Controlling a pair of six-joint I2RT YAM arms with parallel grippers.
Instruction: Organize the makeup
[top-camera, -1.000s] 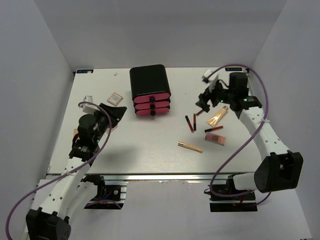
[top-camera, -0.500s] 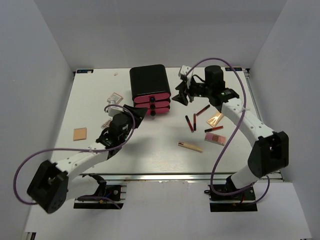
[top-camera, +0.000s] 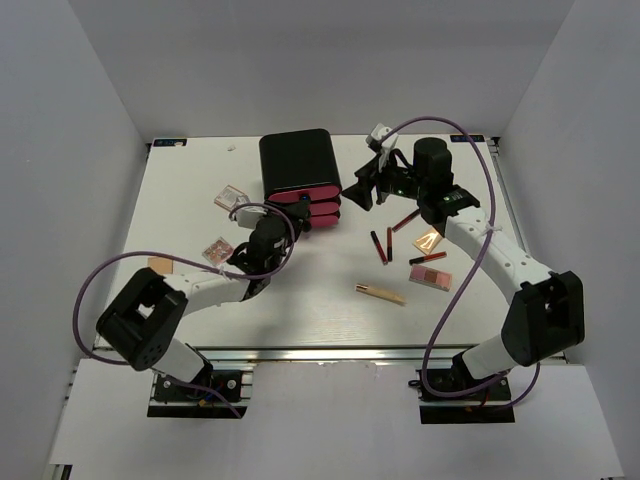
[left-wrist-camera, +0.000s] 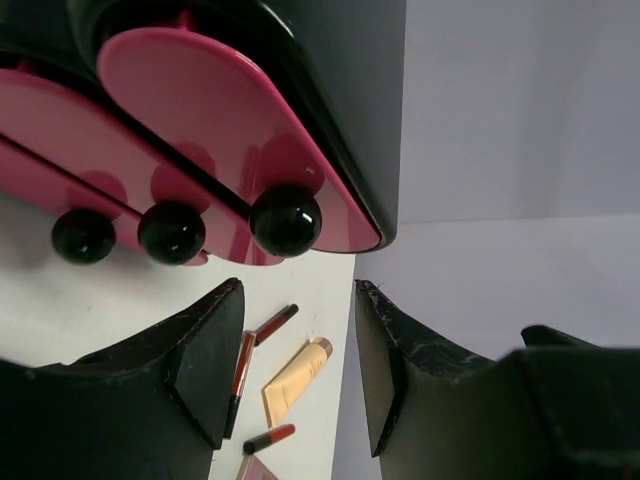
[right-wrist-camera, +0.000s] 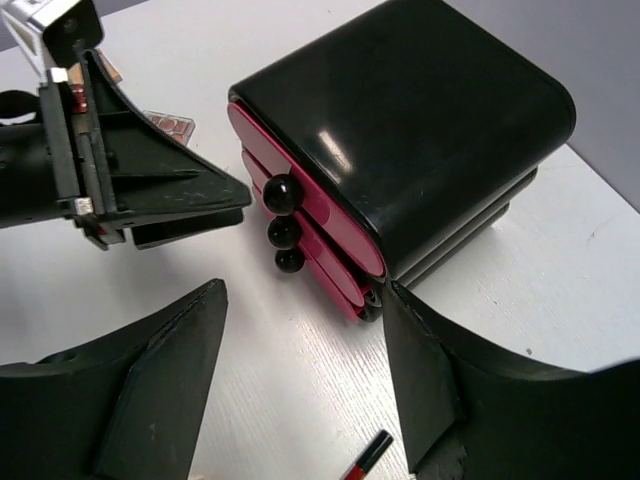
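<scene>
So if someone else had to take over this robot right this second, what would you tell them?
Left gripper: open, empty, just short of the top knob of the black drawer box.
Right gripper: open, empty, near the box's right side.
Makeup lies loose on the table: compacts left of the box; lip sticks, peach tube, pink palette and gold-beige stick to its right.
Done: nothing visibly put away; drawers look shut.
Left: open a drawer, then stow every piece.

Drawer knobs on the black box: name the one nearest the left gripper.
The top knob: the left gripper's fingertips point right at it; the middle knob and bottom knob sit lower.
</scene>
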